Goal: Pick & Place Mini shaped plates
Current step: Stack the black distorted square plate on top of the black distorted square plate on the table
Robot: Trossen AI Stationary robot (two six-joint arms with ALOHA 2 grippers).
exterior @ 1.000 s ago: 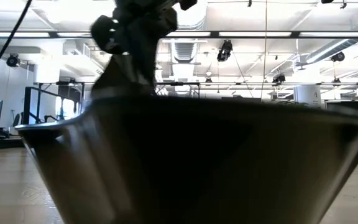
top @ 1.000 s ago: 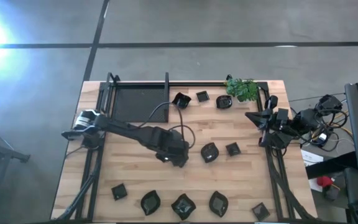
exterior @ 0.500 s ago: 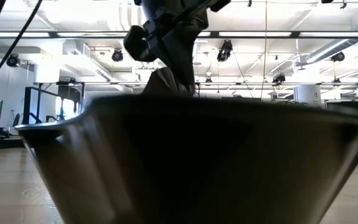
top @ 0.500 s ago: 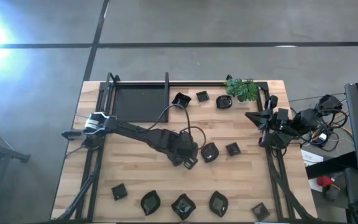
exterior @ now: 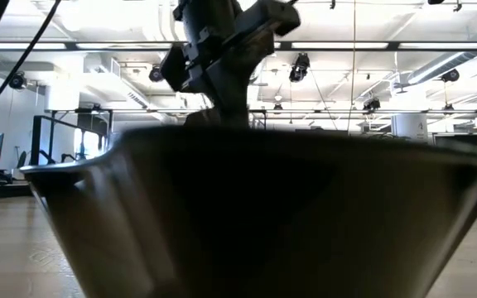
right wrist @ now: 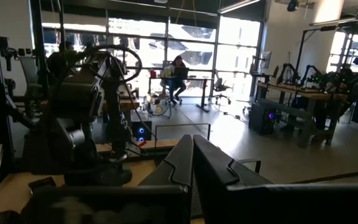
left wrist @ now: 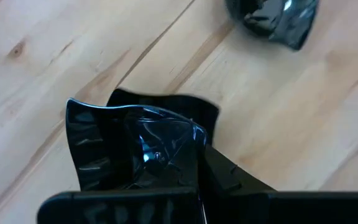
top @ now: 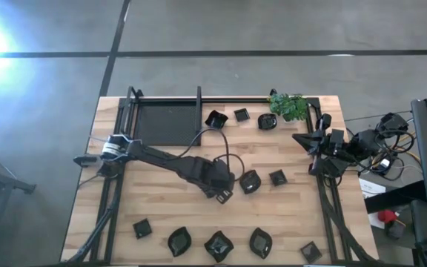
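Plate pinched in left hand; no writing readable anywhere.

Left arm: matte black jointed links, silver collar near its base, thin black cable looping above the wrist.

Wooden table (plates, tray, plant).

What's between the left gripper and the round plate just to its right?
Only bare wood. In the high view the left gripper, shut on a small plate, sits beside the round plate with a narrow strip of table between them.
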